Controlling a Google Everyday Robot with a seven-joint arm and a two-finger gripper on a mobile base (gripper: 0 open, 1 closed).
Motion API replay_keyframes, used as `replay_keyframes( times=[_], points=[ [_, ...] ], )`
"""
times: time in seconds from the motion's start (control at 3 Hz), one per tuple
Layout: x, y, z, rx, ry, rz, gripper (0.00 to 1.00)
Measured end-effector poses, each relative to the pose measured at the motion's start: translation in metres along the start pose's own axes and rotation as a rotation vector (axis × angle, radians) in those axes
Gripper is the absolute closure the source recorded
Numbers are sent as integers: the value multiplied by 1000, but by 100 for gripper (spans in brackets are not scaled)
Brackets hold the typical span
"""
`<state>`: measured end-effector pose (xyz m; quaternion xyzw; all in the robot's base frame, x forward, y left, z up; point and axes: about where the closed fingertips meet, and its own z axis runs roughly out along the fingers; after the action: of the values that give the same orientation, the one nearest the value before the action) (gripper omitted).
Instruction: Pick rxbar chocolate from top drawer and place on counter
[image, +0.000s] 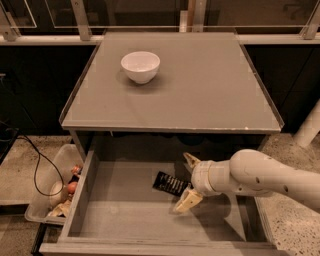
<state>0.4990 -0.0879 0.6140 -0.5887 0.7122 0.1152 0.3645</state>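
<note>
The rxbar chocolate (170, 183), a small flat black bar with white print, lies on the bottom of the open top drawer (120, 215), right of its middle. My gripper (187, 181) reaches in from the right on a white arm and is open. One cream finger (190, 160) is behind the bar's right end and the other (187, 201) is in front of it. The fingers stand around the bar's right end without closing on it. The grey counter (200, 85) lies above the drawer.
A white bowl (140, 66) stands on the counter's back left. A clear plastic bin (55, 192) of small items sits on the speckled floor left of the drawer, with a black cable (30, 160) beside it. Low drawer walls surround the gripper.
</note>
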Motion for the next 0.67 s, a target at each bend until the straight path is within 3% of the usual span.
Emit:
replay_keyframes(
  times=[0.67],
  points=[
    [28, -3, 19, -39, 51, 67, 0]
  ],
)
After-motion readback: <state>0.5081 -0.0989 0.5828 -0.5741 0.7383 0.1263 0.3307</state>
